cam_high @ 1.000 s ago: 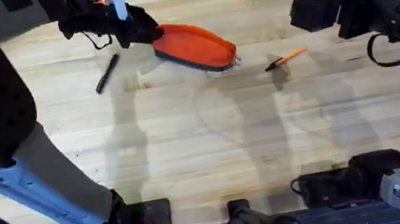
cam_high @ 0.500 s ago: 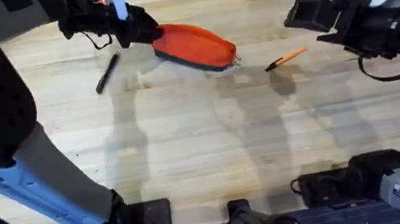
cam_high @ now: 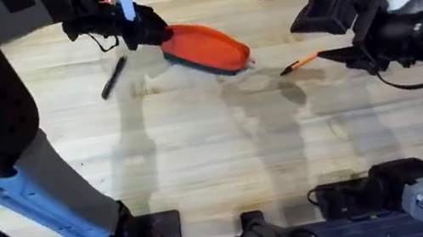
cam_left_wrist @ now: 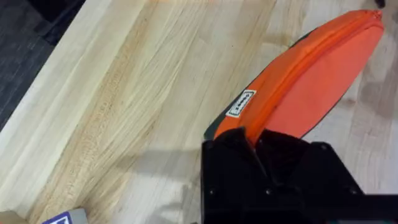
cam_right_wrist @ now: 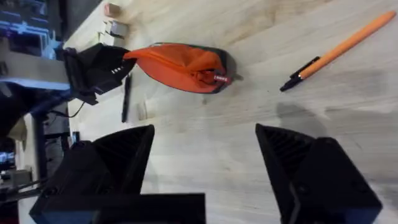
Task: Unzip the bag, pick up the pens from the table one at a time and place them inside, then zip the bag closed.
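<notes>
Orange pencil pouch [cam_high: 206,48] lying slantwise on the far middle of the light wooden plank table [cam_high: 200,155], navy underside along its lower edge, zipper shut along its length with a small red pull at the end nearer the right arm. Clamped at the opposite end by the left gripper [cam_high: 146,28], black fingers clenched on the fabric; in the left wrist view, pouch [cam_left_wrist: 311,81] pinched into a ridge at the fingers [cam_left_wrist: 249,146], a small white label just beside the grip. Right gripper [cam_high: 328,34] hanging above the table to the right of the pouch, jaws spread wide and grasping nothing; in the right wrist view, both fingers [cam_right_wrist: 292,155] well apart, pouch [cam_right_wrist: 180,67] and left gripper [cam_right_wrist: 99,65] beyond them. Orange pen with black tip [cam_high: 302,61] flat on the table between the pouch and the right gripper, apart from both, black tip toward the pouch; same pen [cam_right_wrist: 339,50] clear of the right fingers in the wrist view. Black pen [cam_high: 113,77] flat on the table to the left of the pouch, near the left gripper but not touching it.
</notes>
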`<control>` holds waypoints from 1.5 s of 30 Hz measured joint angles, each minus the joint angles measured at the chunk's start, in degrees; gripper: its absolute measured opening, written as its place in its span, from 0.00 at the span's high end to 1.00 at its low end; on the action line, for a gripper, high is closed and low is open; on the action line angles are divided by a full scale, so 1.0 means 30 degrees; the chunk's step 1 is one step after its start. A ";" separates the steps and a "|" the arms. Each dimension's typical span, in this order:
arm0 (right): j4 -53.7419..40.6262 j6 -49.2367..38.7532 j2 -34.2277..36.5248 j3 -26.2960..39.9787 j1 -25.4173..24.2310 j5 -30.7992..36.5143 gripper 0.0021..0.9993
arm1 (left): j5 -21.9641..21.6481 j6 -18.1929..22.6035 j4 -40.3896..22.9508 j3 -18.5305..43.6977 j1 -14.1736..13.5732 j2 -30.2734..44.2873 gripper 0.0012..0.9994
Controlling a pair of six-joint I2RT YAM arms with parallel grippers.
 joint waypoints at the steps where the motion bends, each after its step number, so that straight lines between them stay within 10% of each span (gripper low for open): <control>1: -0.0006 0.0044 0.0153 0.0004 0.0030 0.0000 0.00 | -0.0007 -0.0002 0.0000 0.0000 0.0000 0.0000 0.96; 13: 0.4033 0.3451 0.4378 -0.0007 0.3143 0.2584 0.00 | -0.0044 -0.0002 0.0021 0.0000 -0.0015 0.0007 0.96; 45: 1.0428 0.6480 0.6636 -0.4517 0.3224 0.2004 0.01 | -0.0044 0.0001 0.0051 0.0000 -0.0015 0.0007 0.96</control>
